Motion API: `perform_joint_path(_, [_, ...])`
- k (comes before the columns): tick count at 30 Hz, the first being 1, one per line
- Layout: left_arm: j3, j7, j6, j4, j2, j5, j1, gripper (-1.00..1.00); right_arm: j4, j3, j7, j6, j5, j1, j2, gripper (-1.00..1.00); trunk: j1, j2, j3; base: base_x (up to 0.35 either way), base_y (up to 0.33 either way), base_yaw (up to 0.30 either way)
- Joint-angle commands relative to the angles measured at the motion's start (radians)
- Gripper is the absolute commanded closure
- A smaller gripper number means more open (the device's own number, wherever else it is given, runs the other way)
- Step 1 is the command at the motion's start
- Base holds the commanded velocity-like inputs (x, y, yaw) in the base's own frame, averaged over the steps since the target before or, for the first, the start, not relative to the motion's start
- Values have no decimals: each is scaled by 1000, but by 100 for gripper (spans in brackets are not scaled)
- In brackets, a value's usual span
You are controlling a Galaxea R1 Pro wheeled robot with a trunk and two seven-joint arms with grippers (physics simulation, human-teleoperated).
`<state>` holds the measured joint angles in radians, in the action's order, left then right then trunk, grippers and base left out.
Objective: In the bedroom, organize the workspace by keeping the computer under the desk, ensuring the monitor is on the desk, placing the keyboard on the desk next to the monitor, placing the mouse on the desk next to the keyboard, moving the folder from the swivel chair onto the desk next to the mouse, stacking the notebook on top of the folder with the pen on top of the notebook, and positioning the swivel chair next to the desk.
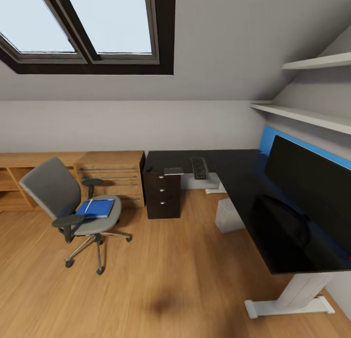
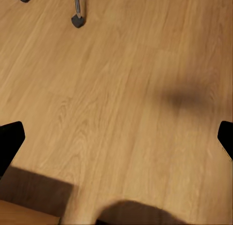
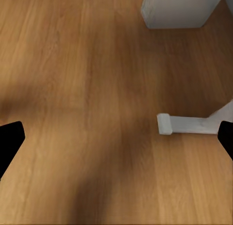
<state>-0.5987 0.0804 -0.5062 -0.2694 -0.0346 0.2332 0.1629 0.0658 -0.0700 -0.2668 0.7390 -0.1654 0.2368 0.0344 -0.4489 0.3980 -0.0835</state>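
Both pincers, left (image 2: 116, 137) and right (image 3: 116, 137), gape wide, empty above floor. Folder (image 1: 96, 208) on chair (image 1: 68, 201), well ahead of left pincer. Risk: my reaching nudges castors, chair rolls away.

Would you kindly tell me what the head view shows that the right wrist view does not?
Head view alone: the swivel chair with the blue folder on its seat, the keyboard and the monitor on the black desk.
Right wrist view alone: the open right gripper over bare floor.
Both: the wooden floor, the computer and the desk's white foot.
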Motion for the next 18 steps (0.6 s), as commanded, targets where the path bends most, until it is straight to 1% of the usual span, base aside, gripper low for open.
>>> perform_joint_path(1, [-9, 7, -2, -1, -1, 5, 1, -100, -1, -7, -11, 0, -5, 1, 0, -100, -1, 2, -2, 327, 15, 0])
perform_joint_path(18, [-9, 7, -2, -1, -1, 5, 1, -100, -1, -7, -11, 0, -5, 1, -1, -100, -1, 2, -2, 332, 3, 0])
